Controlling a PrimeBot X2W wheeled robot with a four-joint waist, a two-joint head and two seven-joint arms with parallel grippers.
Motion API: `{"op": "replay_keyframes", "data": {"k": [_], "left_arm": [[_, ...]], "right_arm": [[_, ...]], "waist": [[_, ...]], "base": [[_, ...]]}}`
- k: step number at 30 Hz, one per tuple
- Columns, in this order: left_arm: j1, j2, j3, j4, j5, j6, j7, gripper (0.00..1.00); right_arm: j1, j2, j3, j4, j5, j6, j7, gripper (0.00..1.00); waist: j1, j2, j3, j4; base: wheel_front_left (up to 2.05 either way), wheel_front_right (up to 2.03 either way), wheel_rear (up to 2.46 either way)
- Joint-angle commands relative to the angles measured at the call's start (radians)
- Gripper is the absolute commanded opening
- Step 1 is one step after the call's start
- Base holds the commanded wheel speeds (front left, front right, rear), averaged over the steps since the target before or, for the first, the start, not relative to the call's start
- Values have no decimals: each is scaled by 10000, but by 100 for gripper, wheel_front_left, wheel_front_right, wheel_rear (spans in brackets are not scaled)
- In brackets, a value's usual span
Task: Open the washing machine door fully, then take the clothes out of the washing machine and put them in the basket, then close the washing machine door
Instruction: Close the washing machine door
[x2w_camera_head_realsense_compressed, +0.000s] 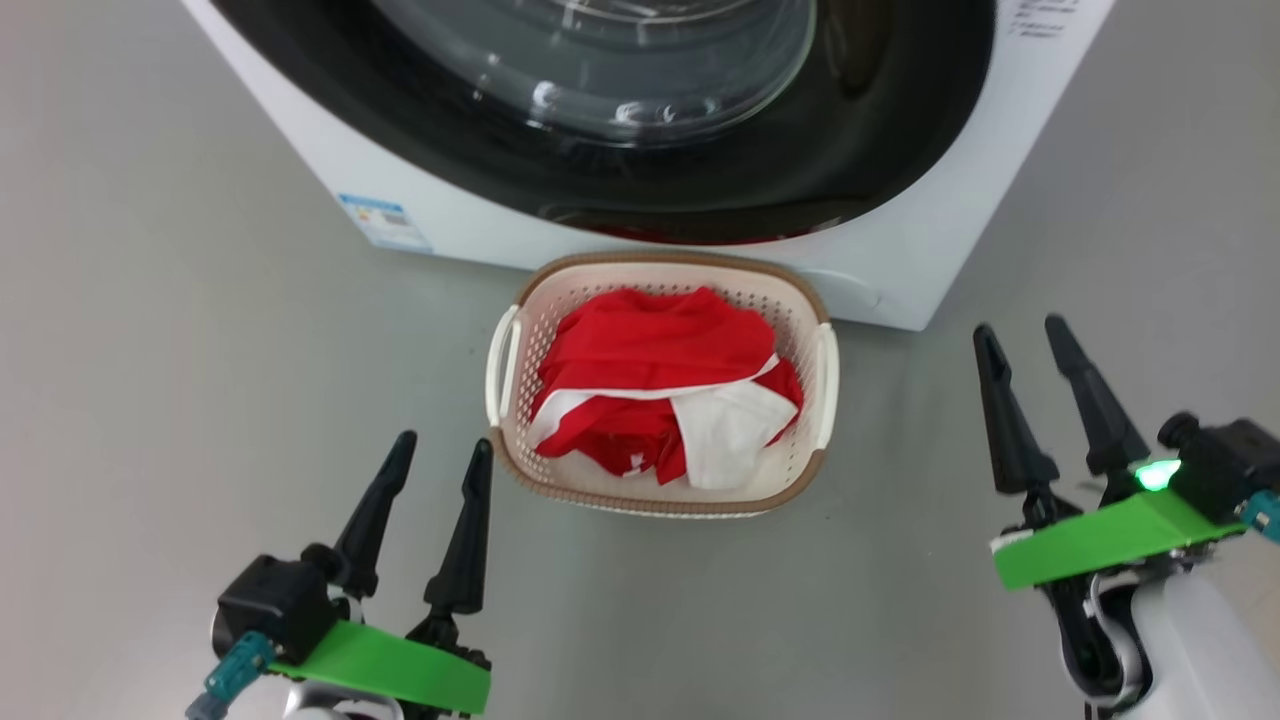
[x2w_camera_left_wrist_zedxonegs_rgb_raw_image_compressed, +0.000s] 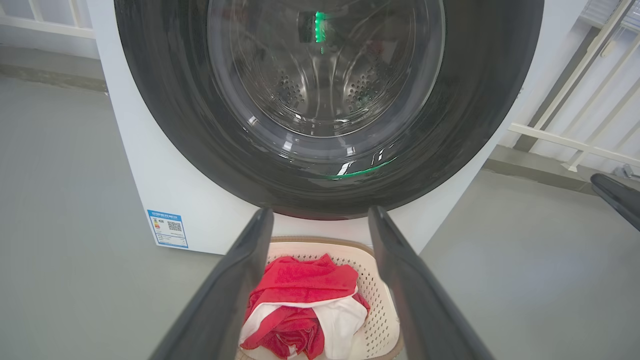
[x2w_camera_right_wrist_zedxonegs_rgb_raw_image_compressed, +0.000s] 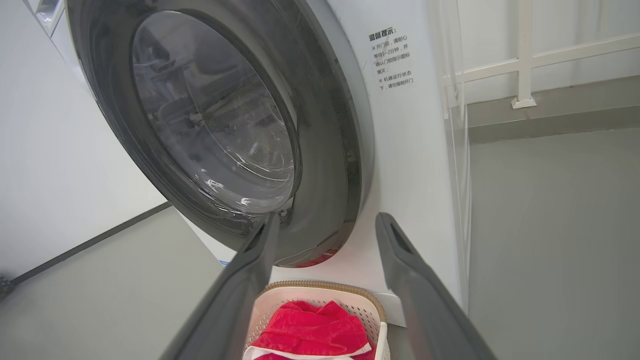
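The washing machine (x2w_camera_head_realsense_compressed: 330, 160) (x2w_camera_left_wrist_zedxonegs_rgb_raw_image_compressed: 150, 190) (x2w_camera_right_wrist_zedxonegs_rgb_raw_image_compressed: 410, 165) stands at the top of the head view. Its round black-rimmed door (x2w_camera_head_realsense_compressed: 620, 150) (x2w_camera_left_wrist_zedxonegs_rgb_raw_image_compressed: 325, 100) (x2w_camera_right_wrist_zedxonegs_rgb_raw_image_compressed: 220, 130) lies flat against the machine's front, glass bowl in the middle. On the floor just before it sits the cream basket (x2w_camera_head_realsense_compressed: 660, 495) (x2w_camera_left_wrist_zedxonegs_rgb_raw_image_compressed: 380, 310) (x2w_camera_right_wrist_zedxonegs_rgb_raw_image_compressed: 320, 295) holding the red and white clothes (x2w_camera_head_realsense_compressed: 650, 380) (x2w_camera_left_wrist_zedxonegs_rgb_raw_image_compressed: 300, 305) (x2w_camera_right_wrist_zedxonegs_rgb_raw_image_compressed: 310, 330). My left gripper (x2w_camera_head_realsense_compressed: 440, 450) (x2w_camera_left_wrist_zedxonegs_rgb_raw_image_compressed: 320, 215) is open at the lower left, short of the basket. My right gripper (x2w_camera_head_realsense_compressed: 1020, 335) (x2w_camera_right_wrist_zedxonegs_rgb_raw_image_compressed: 325, 220) is open at the right, empty.
Grey floor (x2w_camera_head_realsense_compressed: 150, 400) surrounds the machine and basket. A blue sticker (x2w_camera_head_realsense_compressed: 385, 222) marks the machine's lower left corner. White railing (x2w_camera_right_wrist_zedxonegs_rgb_raw_image_compressed: 525, 60) (x2w_camera_left_wrist_zedxonegs_rgb_raw_image_compressed: 565, 135) runs behind and to the right of the machine.
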Motion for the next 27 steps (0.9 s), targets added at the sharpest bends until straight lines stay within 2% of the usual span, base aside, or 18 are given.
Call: {"op": "replay_keyframes", "data": {"k": [1, 27], "left_arm": [[141, 179, 398, -189, 142, 6, -122, 100], [1869, 403, 1154, -202, 578, 6, -122, 100]], "right_arm": [[237, 90, 137, -232, 143, -9, -51, 100], [2866, 252, 50, -95, 179, -9, -51, 100]], "waist": [[0, 0, -380, -346], [0, 0, -2046, -1670]], "base": [[0, 0, 0], [0, 0, 0]]}}
